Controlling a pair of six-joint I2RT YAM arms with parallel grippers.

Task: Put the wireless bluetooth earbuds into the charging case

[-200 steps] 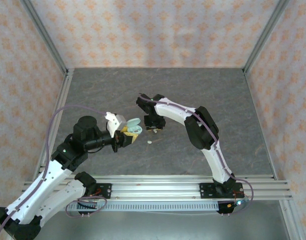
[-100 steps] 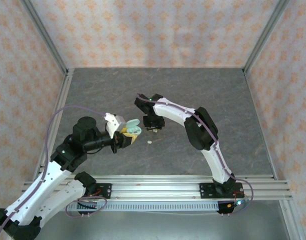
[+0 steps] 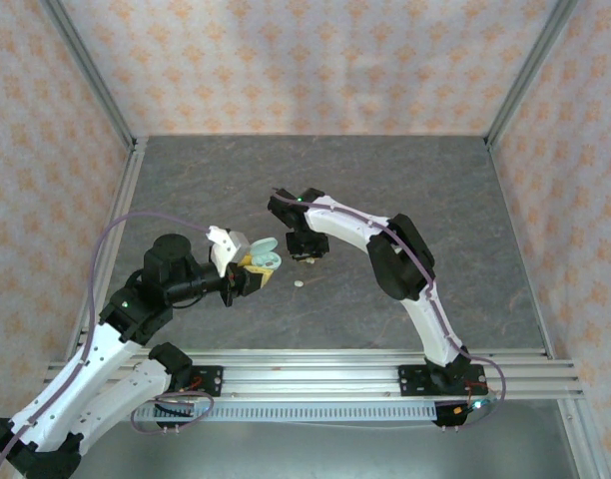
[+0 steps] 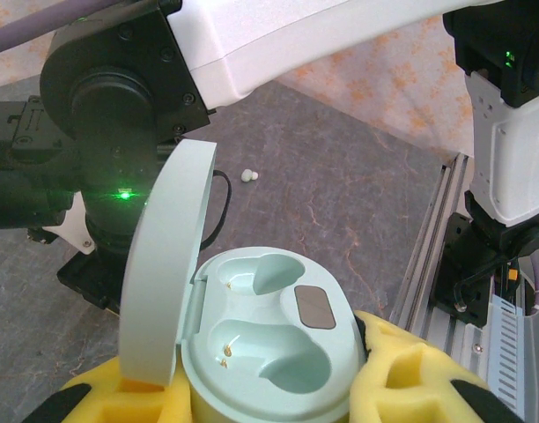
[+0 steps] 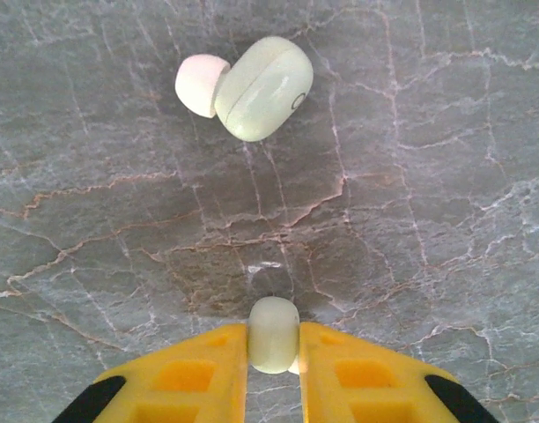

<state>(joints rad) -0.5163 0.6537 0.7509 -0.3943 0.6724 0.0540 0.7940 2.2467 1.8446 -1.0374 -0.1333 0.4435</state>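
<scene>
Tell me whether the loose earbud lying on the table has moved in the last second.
No. The loose earbud stays put on the table, same gap from the front rail.

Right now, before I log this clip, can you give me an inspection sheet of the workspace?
Surface: grey marbled table, bare apart from the job's things.
Job's things: charging case with its lid up and both wells empty; pinched earbud; loose earbud lying on the table.
Clutter: nothing seen.
Grippers: left gripper, fingers shut on the charging case; right gripper, fingers shut on the pinched earbud.
Cables: purple cable looping off the left arm.
Surroundings: orange-patterned walls, aluminium frame.
</scene>
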